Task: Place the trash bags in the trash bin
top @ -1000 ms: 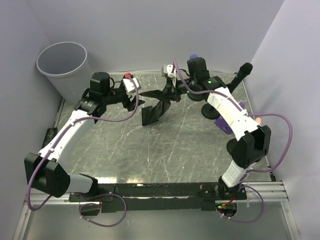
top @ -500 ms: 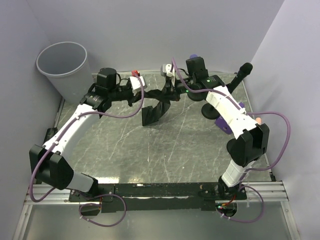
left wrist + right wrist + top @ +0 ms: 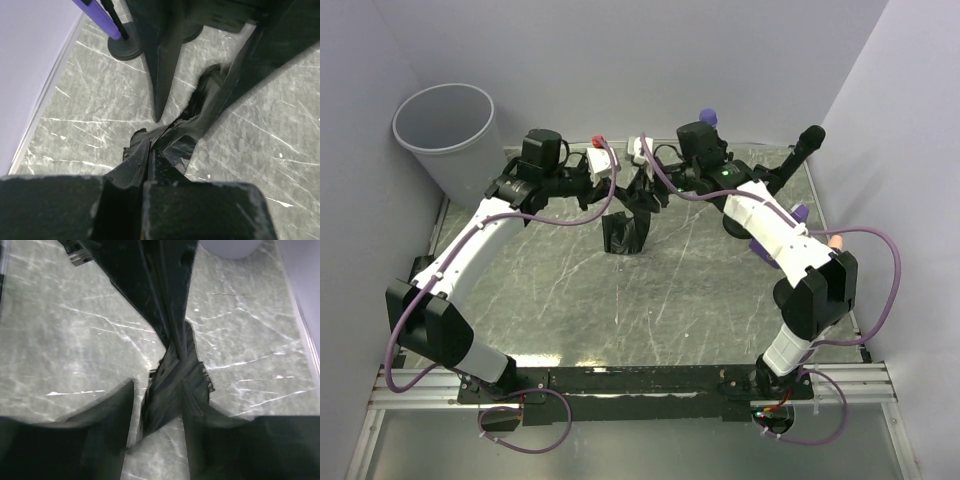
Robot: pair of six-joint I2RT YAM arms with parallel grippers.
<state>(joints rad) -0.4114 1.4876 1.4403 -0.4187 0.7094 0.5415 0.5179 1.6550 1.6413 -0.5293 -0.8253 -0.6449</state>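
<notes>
at the far left corner, just off the counter's [image 3: 670,295] edge and against the lilac walls, stands one trash bin [image 3: 425,150], round and light grey, upright with its mouth open; from above only its own grey inner wall shows. the trash bag [image 3: 625,232] is outside it, well to the right, near the middle of the back half of the counter. it is one black crumpled bundle, and whether it is a single bag or several pressed together i cannot tell. its upper part is drawn up between the two hands and its lower part hangs down toward the marbled green surface. the left hand [image 3: 620,187] reaches in from the bin side; in its wrist view the left hand's tips [image 3: 142,182] are pinched tight on a twisted fold of the black plastic [image 3: 200,125], with no gap between them. just to the right, the right hand [image 3: 650,188] faces it from the other side; in its own view its two fingers [image 3: 107,412] stand apart, not clamping, with the bag [image 3: 172,365] running up between them. the left wrist view also catches one purple stick [image 3: 95,12] standing on a round black base [image 3: 125,48] farther along the counter.
</notes>
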